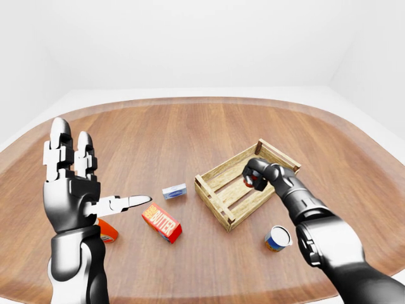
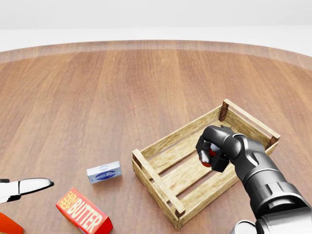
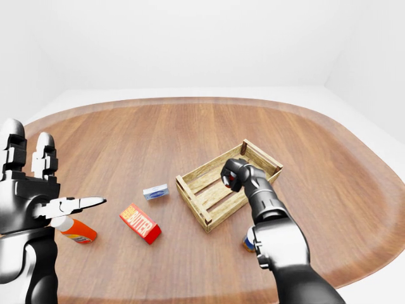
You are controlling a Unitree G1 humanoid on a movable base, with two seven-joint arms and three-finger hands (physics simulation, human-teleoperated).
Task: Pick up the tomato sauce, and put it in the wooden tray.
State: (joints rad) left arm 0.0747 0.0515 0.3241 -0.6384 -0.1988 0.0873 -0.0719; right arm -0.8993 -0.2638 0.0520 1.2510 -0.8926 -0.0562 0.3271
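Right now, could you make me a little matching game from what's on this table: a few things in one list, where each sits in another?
Things:
1. tomato sauce
2. butter box
3. small blue-and-white packet
4. tin can

Places (left-eye view):
A. lower right of the wooden tray
B. gripped in the right hand over the tray
C. just left of the tray
D. lower left of the tray, beside the left hand

Pairs: 1-B, 2-D, 3-C, 4-A

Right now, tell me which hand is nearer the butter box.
Left. The left hand is raised, open, at the left-eye view's left, near the butter box. The right hand is over the wooden tray, closed on the tomato sauce.
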